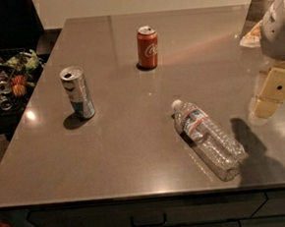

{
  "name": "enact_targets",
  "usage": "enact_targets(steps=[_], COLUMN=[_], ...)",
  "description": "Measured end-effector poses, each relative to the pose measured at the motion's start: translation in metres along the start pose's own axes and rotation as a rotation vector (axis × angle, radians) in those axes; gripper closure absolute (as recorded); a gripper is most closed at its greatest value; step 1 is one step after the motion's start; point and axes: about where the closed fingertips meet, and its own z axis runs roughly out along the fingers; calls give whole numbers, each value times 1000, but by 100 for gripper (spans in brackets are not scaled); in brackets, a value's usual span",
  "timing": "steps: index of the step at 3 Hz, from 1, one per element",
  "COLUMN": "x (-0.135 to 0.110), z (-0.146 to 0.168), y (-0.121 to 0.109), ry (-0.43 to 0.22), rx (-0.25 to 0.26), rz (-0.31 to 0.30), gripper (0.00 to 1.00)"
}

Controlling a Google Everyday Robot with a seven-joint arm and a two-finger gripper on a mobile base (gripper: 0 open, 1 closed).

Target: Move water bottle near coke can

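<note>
The water bottle [207,139] lies on its side on the grey table [129,136], right of centre near the front edge. Its white cap points to the back left, and its label is white, blue and red. The coke can [147,47] stands upright at the back centre, well apart from the bottle. My gripper [272,95] hangs at the right edge of the view, above the table, to the right of the bottle and a little behind it. It holds nothing. Its shadow falls beside the bottle's base.
A tall slim silver-and-blue can [78,92] stands upright on the left of the table. A dark wire basket [4,77] of packaged snacks sits off the table's left edge. Drawers [148,216] lie below the front edge. The pale [251,37] thing at the back right is a finger of my gripper.
</note>
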Motion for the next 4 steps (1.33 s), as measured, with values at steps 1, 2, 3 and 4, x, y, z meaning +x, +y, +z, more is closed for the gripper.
enact_targets(steps=[1,2,3,4], x=[0,-2,-6,-10], z=[0,5,17,33], y=[0,5,17,27], ry=[0,-10,-25,-16], rx=[0,-11,-44,-52], rz=[0,35,86,130], gripper=[0,0,0,0])
